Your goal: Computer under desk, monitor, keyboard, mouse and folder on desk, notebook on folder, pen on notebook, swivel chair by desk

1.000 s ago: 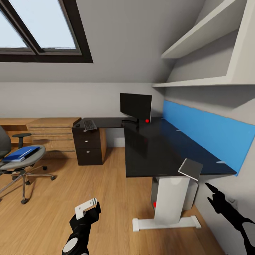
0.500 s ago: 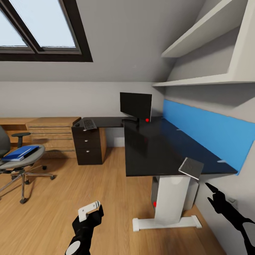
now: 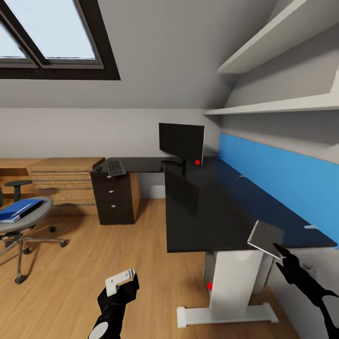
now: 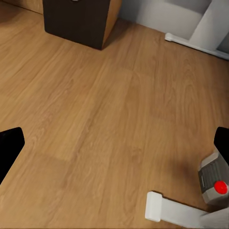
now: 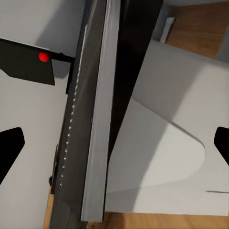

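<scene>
At far left in the head view, the swivel chair (image 3: 21, 221) stands well apart from the desk (image 3: 212, 207), with the folder (image 3: 19, 208) on its seat — neither is placed yet. A pale strip lies along the folder's edge; whether it is the pen cannot be told.

Further right, the keyboard (image 3: 115, 168) lies on the desk's short wing above the drawer unit (image 3: 113, 200), with a small dark item, likely the mouse (image 3: 99, 168), just beside it. Both sit apart from the monitor (image 3: 181, 141), which stands on the desk at the corner; judged from this, "next to" may need closing up.

The left claw (image 3: 121, 278) hangs low over the wooden floor (image 3: 141, 263), empty and spread.

Under the desk beside the white leg (image 3: 230, 282), a grey box with a red light, probably the computer (image 4: 214, 180), is in place.

At right, the notebook (image 3: 265, 238) rests tilted at the desk's near corner, the right claw (image 3: 283, 256) just below it — fingers spread, gripping nothing. Stacking remains.
</scene>
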`<state>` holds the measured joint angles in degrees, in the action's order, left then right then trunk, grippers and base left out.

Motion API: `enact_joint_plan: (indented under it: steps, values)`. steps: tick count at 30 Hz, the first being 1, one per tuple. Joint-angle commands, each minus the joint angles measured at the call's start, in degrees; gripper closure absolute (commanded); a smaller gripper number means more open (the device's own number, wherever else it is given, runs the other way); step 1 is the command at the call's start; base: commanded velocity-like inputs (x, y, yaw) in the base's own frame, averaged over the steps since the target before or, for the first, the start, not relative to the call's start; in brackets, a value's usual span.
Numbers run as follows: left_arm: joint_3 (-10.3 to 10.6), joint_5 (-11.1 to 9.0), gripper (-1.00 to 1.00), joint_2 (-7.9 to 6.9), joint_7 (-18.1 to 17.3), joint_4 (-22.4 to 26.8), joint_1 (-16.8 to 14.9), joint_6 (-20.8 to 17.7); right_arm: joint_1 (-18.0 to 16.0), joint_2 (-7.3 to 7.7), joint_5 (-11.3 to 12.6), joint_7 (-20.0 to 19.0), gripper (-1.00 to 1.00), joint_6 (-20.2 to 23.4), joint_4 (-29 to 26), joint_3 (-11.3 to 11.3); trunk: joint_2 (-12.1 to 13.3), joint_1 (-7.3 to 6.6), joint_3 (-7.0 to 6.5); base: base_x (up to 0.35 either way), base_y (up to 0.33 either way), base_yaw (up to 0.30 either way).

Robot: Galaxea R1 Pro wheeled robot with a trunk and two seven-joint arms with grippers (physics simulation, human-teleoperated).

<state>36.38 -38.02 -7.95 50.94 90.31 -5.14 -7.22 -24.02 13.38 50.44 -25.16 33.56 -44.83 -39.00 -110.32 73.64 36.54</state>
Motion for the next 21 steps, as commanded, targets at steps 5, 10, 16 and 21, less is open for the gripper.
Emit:
enact_joint_plan:
  steps: [5,10,16,21]
  values:
    - [0.10,-0.12,-1.00,-0.09,0.39,0.11,-0.07,-0.30,-0.06,-0.02,0.14,-0.06,-1.00,0.46,0.01,-0.20,-0.03,0.02,0.06,0.138,0.000,0.000]
    - [0.09,-0.19,-1.00,-0.13,0.39,0.12,-0.08,-0.26,-0.06,-0.02,0.11,-0.06,-1.00,0.45,0.01,-0.20,-0.03,0.02,0.06,0.027,0.000,0.000]
    - [0.09,-0.21,-1.00,-0.14,0.39,0.07,-0.06,-0.25,-0.06,-0.02,0.25,-0.06,-1.00,0.52,0.01,-0.19,-0.03,0.02,0.06,0.003,0.000,0.000]
    - [0.09,-0.21,-1.00,-0.14,0.39,0.04,-0.08,-0.25,-0.06,-0.02,0.27,-0.06,-1.00,0.53,0.01,-0.20,-0.03,0.02,0.06,0.000,0.000,0.000]
